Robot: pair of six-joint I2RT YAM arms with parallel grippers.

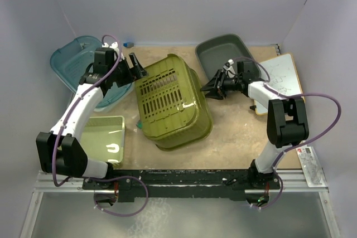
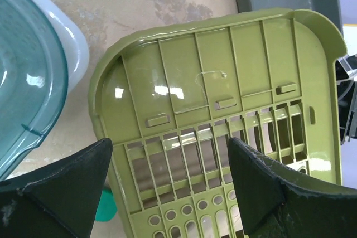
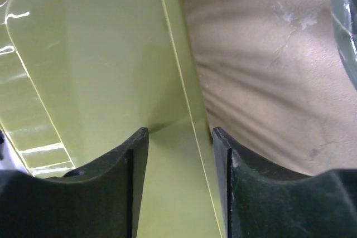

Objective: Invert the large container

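The large olive-green container (image 1: 173, 101) lies mid-table with its slotted base facing up and tilted toward the camera. My left gripper (image 1: 135, 66) is open, hovering at the container's far-left corner. In the left wrist view the slotted base (image 2: 223, 82) fills the gap between the spread fingers of that gripper (image 2: 170, 149). My right gripper (image 1: 211, 88) is at the container's right side, jaws apart. In the right wrist view that gripper (image 3: 179, 132) straddles the container's rim (image 3: 83, 71) without clearly pinching it.
A teal bin (image 1: 78, 65) lies at the back left, also in the left wrist view (image 2: 28, 71). A dark grey tray (image 1: 226, 54) sits at the back right, a whiteboard (image 1: 281, 79) at the right, and a light green tray (image 1: 103, 137) at the front left. A small teal object (image 1: 140, 124) lies by the container's left edge.
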